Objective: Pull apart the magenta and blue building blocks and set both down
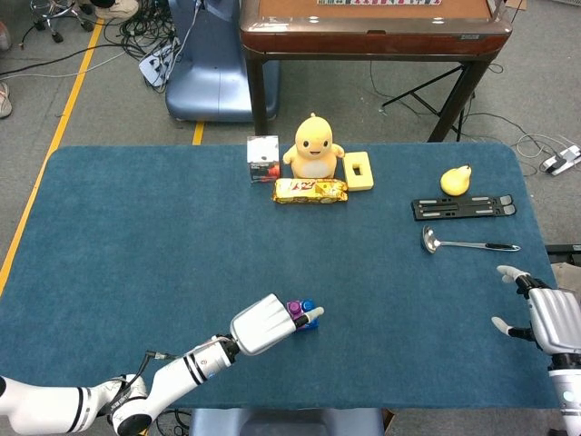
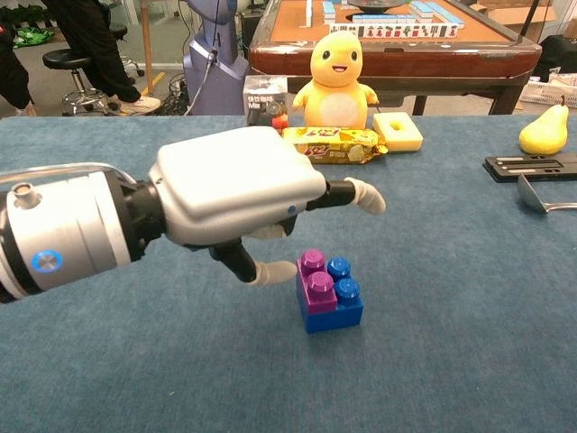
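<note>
While blocks [image 2: 326,290] joined, left hand [image 2: 239,194] beside

I am looking at two joined blocks, one magenta block [image 2: 315,283] and one blue block [image 2: 341,300]. Beyond them are sitting one duck [image 1: 313,146], one wrapped snack [image 1: 310,190], one small box [image 1: 263,158], one pear [image 1: 456,180] and one ladle [image 1: 467,243].

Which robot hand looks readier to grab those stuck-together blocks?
The left robot hand: it hovers open right beside the magenta and blue blocks. The right robot hand hovers open at the right table edge.
</note>
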### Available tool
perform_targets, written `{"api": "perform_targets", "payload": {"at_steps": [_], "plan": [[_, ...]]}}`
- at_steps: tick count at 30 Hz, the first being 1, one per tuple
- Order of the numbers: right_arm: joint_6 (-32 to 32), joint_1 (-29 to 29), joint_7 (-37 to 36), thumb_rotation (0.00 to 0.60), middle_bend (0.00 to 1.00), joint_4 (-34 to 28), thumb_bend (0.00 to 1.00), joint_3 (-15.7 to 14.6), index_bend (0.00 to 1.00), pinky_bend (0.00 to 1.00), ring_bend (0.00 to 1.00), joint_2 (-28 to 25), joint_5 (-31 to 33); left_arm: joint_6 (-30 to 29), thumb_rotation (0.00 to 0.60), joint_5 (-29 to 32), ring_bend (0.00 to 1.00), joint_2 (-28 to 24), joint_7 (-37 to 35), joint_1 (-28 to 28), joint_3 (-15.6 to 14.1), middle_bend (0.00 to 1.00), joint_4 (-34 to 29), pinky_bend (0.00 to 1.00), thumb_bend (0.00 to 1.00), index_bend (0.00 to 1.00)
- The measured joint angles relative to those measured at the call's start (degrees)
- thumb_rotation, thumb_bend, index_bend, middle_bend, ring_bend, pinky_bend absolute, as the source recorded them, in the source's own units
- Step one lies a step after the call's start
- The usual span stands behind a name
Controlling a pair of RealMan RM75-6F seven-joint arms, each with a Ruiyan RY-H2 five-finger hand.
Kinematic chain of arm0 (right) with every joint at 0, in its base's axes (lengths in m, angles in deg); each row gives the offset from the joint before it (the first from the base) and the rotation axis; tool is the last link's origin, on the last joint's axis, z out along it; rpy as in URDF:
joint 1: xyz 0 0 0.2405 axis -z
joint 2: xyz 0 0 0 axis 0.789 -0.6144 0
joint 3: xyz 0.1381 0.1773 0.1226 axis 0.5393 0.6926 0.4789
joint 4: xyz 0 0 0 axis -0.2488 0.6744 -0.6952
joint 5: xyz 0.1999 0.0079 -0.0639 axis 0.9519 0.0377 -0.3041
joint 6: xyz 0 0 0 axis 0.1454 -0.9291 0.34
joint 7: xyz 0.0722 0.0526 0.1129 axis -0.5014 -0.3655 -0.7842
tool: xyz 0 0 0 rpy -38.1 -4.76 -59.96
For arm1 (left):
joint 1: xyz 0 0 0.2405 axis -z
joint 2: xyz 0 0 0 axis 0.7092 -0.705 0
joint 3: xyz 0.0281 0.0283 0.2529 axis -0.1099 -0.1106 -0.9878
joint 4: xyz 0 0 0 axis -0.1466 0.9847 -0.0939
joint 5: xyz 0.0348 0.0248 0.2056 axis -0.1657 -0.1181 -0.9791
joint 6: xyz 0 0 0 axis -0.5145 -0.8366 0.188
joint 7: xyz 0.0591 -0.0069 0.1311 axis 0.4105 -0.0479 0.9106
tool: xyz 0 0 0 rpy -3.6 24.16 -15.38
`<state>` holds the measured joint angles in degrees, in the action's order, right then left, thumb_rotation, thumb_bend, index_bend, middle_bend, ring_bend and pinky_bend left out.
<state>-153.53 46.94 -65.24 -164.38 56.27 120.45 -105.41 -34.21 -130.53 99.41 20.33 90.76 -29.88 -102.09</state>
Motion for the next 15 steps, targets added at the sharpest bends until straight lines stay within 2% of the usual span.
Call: {"api": "perform_targets", "payload": {"at_steps": [15], "plan": [[0.21,0.1,-1.09,0.6,0.34,1.54,0.0,-0.34,0.24,0.65,0.39,0.94,-0.18,3.22,0.6,4.08,0.97,2.26,2.71,2.69,-1.52,1.0,1.52,1.0,0.34,0.18]]}}
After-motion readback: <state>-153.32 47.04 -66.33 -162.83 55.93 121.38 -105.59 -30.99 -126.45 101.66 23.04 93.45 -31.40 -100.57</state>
